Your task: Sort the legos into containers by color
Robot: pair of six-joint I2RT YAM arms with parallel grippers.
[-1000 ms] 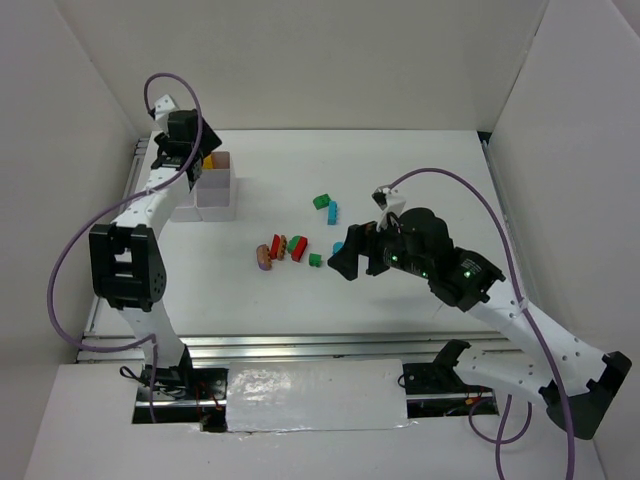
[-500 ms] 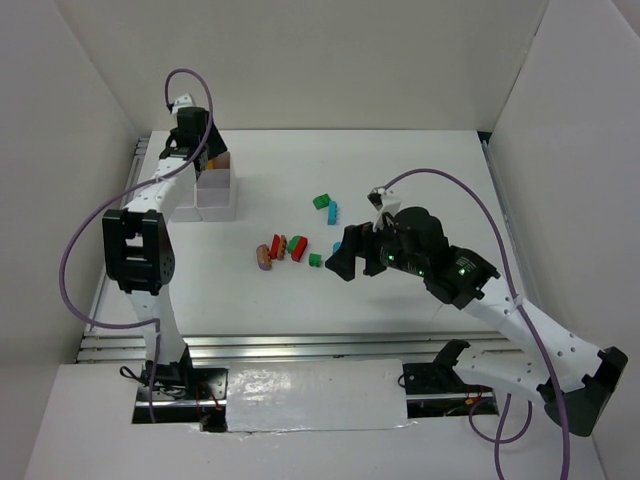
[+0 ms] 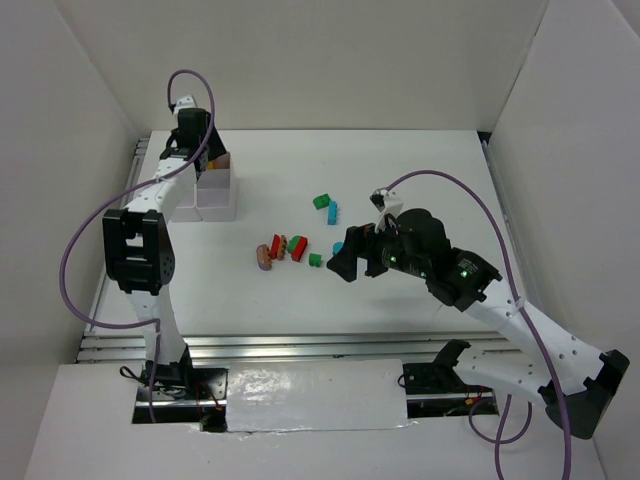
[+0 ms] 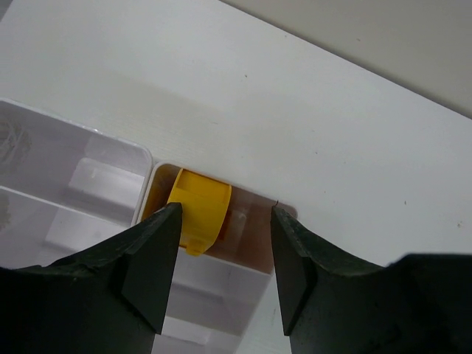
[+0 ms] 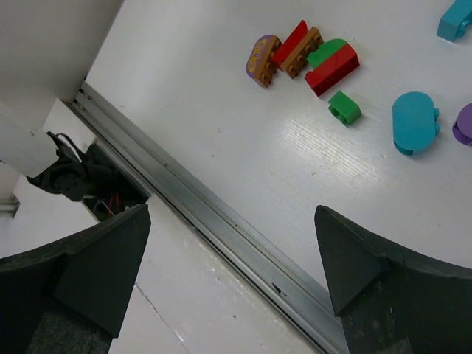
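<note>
My left gripper [image 3: 203, 160] hangs over the back end of the white divided tray [image 3: 216, 196] at the back left. In the left wrist view its jaws [image 4: 226, 212] stand partly open with nothing between them. Below them a yellow lego [image 4: 199, 212] lies in a corner compartment of the tray [image 4: 144, 184]. Loose legos lie mid-table: a purple oval [image 5: 259, 59], red [image 5: 292, 38], brown [image 5: 303, 50], green-and-red [image 5: 332, 63], small green [image 5: 344, 108] and a teal oval [image 5: 414, 122]. My right gripper [image 3: 345, 262] hovers wide open and empty beside them.
A green lego [image 3: 321, 201] and a teal one [image 3: 332, 212] lie farther back. A metal rail [image 5: 169, 184] runs along the table's near edge below the right gripper. White walls enclose the table on three sides.
The left wrist has swung round and sunk over the tray's back end, and its jaws have narrowed. The right arm has hardly moved.
</note>
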